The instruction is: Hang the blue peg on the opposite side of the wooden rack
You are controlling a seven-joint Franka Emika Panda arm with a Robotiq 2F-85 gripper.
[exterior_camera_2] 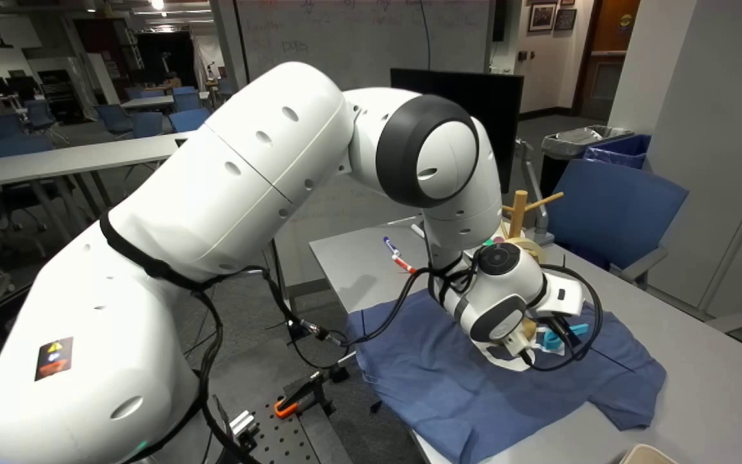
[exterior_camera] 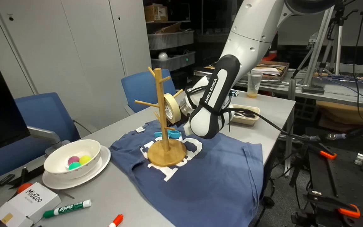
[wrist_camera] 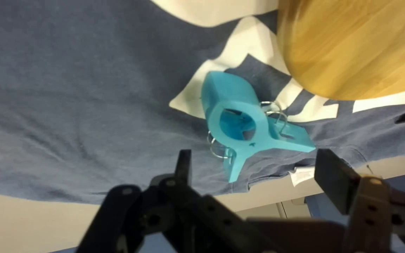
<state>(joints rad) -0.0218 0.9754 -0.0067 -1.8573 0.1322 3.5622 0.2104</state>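
Wrist view: my gripper point(wrist_camera: 253, 167), jaws apart, faces blue peg point(wrist_camera: 261, 133) on cloth point(wrist_camera: 111, 91) near wooden rack point(wrist_camera: 357, 45).

Your arm point(exterior_camera_2: 268, 167) reaches over the dark blue cloth point(exterior_camera_2: 455, 386) on the bench point(exterior_camera_2: 719, 386). Past its wrist point(exterior_camera_2: 522, 283) you see the top of the wooden rack point(exterior_camera_2: 518, 212), and, low beside the wrist, the blue peg point(exterior_camera_2: 551, 340), partly hidden from sight.

In an exterior view, I get glare from a bright white ceiling lamp point(exterior_camera_2: 157, 4) over a dim background, and a soft shadow on the flat grey tabletop point(exterior_camera_2: 351, 254); my wrist view blurs the black gripper fingers point(wrist_camera: 334, 182).
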